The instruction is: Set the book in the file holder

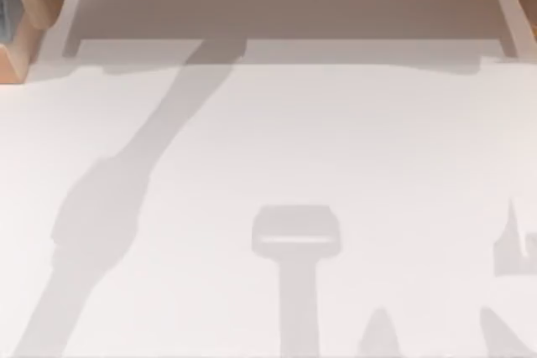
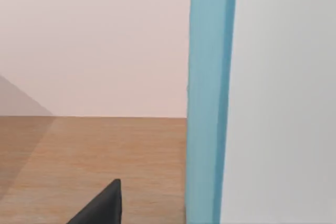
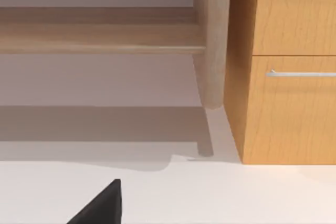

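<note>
Book [image 2: 209, 98] blue edge near left gripper; no readable writing; grip state unclear.

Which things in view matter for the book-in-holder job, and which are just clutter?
Job:
- blue upright slab (book or holder, cannot tell which)
- left gripper finger
- right gripper finger

Lying about:
- white table
- wooden cabinet
- drawer handle

Left gripper finger [image 2: 102, 205]: one matte black, wedge-shaped tip, plain surface, no markings seen. Right gripper finger [image 3: 102, 205]: identical black wedge, sharp-edged, no cables or screws seen.
</note>
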You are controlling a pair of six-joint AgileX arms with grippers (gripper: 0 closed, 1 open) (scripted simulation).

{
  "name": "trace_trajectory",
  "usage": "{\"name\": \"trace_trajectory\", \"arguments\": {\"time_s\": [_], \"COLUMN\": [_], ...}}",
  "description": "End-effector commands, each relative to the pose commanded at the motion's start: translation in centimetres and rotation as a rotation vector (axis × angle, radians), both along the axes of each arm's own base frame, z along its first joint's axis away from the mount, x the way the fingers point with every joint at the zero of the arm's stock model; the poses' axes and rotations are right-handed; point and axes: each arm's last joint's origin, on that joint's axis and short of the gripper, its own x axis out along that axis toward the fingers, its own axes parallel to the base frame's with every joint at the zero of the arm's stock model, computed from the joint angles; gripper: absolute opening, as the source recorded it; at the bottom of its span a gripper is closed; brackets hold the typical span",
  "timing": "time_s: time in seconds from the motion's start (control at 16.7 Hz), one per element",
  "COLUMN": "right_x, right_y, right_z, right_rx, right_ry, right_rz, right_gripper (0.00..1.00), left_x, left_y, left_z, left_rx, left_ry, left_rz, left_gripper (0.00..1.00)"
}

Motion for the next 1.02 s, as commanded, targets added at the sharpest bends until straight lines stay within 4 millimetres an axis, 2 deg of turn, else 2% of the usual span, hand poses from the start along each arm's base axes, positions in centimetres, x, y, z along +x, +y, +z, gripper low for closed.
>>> {"name": "trace_trajectory", "arguments": {"time_s": [0.36, 1.02], "right_x": [0.00, 0.00], "right_y": [0.00, 0.00], "right_z": [0.00, 0.00], "right_rx": [0.000, 0.000], "right_ry": [0.000, 0.000], "right_rz": [0.000, 0.000], "right_gripper": [1.00, 1.00], "left_x": [0.45, 0.45], "left_y": [0.00, 0.00], "left_z": [0.00, 0.00], "left_rx": [0.000, 0.000], "left_ry": [0.000, 0.000], "left_rz": [0.000, 0.000], "left_gripper": [1.00, 0.17]}}
